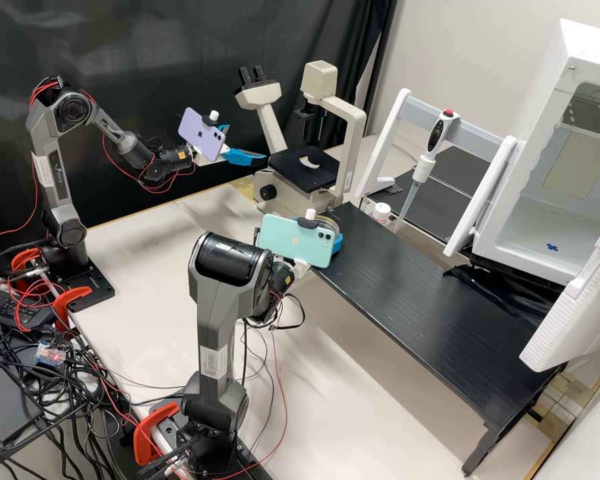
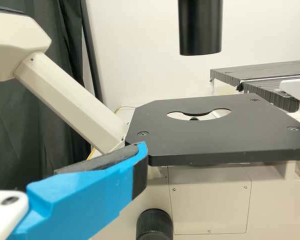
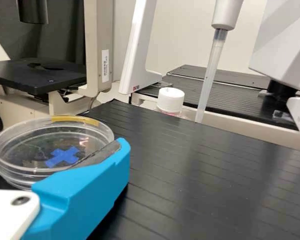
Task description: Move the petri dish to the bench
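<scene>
Clearly, the right end effector (image 3: pixel 58 141) is gripping the petri dish (image 3: pixel 25 150) level between its fingers, presumably for placement on the bench (image 3: pixel 200 180) below, while the left end effector (image 1: pixel 247 143) is gaping.

In the high view, a green phone (image 1: pixel 290 239) hides most of the right gripper (image 1: pixel 338 244) and much of the petri dish (image 3: pixel 37 142). The big white box (image 1: pixel 580 57) on the right gets cut off. In the right wrist view, a blue finger (image 3: pixel 90 190) covers some of the dish, the black shelf (image 3: pixel 205 175) hides the little bottle's (image 3: pixel 170 100) bottom, and the pipette's (image 3: pixel 227 14) top is cut off. In the left wrist view, a black tube (image 2: pixel 200 30) loses its top.
</scene>
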`<control>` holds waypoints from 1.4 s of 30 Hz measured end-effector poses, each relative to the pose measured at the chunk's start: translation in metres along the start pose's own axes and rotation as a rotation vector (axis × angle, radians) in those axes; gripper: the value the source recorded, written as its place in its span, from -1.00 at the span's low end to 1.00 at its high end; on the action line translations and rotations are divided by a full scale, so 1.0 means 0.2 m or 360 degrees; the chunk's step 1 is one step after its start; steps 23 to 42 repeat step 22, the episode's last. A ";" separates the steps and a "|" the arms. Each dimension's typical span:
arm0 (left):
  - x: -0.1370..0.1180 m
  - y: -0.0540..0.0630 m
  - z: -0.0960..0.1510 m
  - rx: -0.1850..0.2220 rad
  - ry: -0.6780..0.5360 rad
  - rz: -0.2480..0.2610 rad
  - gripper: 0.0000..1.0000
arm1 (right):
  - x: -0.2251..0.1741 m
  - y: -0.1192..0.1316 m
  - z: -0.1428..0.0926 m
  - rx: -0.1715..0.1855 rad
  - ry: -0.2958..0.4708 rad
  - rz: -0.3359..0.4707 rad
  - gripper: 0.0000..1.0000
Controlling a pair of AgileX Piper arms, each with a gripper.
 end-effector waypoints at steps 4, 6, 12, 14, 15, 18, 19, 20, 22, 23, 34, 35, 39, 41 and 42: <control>0.00 0.00 0.00 0.0000 0.0000 0.0000 1.00 | -0.02 0.02 -0.02 -0.0024 0.0013 0.0031 1.00; 0.00 0.00 0.00 0.0000 0.0000 0.0000 1.00 | -0.04 0.04 -0.05 -0.0035 0.0037 0.0054 1.00; 0.00 0.00 0.00 0.0000 0.0000 0.0000 1.00 | -0.15 0.11 -0.13 -0.0029 0.0152 0.0155 1.00; 0.00 0.00 0.00 0.0000 0.0000 0.0000 1.00 | -0.22 0.16 -0.18 -0.0029 0.0217 0.0266 1.00; 0.00 0.00 0.00 0.0000 0.0000 0.0000 1.00 | -0.24 0.18 -0.19 -0.0023 0.0234 0.0323 1.00; 0.00 0.00 0.00 0.0000 0.0000 0.0000 1.00 | -0.33 0.24 -0.24 0.0001 0.0271 0.0502 1.00; 0.00 0.00 0.00 0.0000 0.0000 0.0000 1.00 | -0.34 0.26 -0.24 0.0018 0.0278 0.0534 1.00; 0.00 0.00 0.00 0.0000 0.0000 0.0000 1.00 | -0.36 0.28 -0.24 0.0030 0.0295 0.0589 1.00; 0.00 0.00 0.00 0.0000 0.0000 0.0000 1.00 | -0.40 0.31 -0.23 0.0060 0.0309 0.0654 1.00; 0.00 0.00 0.00 0.0000 0.0000 0.0000 1.00 | -0.40 0.31 -0.23 0.0060 0.0309 0.0654 1.00; 0.00 0.00 0.00 0.0000 0.0000 0.0000 1.00 | -0.40 0.31 -0.23 0.0060 0.0309 0.0654 1.00; 0.00 0.00 0.00 0.0000 0.0000 0.0000 1.00 | -0.40 0.31 -0.23 0.0060 0.0309 0.0654 1.00; 0.00 0.00 0.00 0.0000 0.0000 0.0000 1.00 | -0.40 0.31 -0.23 0.0060 0.0309 0.0654 1.00; 0.00 0.00 0.00 0.0000 0.0000 0.0000 1.00 | -0.40 0.31 -0.23 0.0060 0.0309 0.0654 1.00; 0.00 0.00 0.00 0.0000 0.0000 0.0000 1.00 | -0.40 0.31 -0.23 0.0060 0.0309 0.0654 1.00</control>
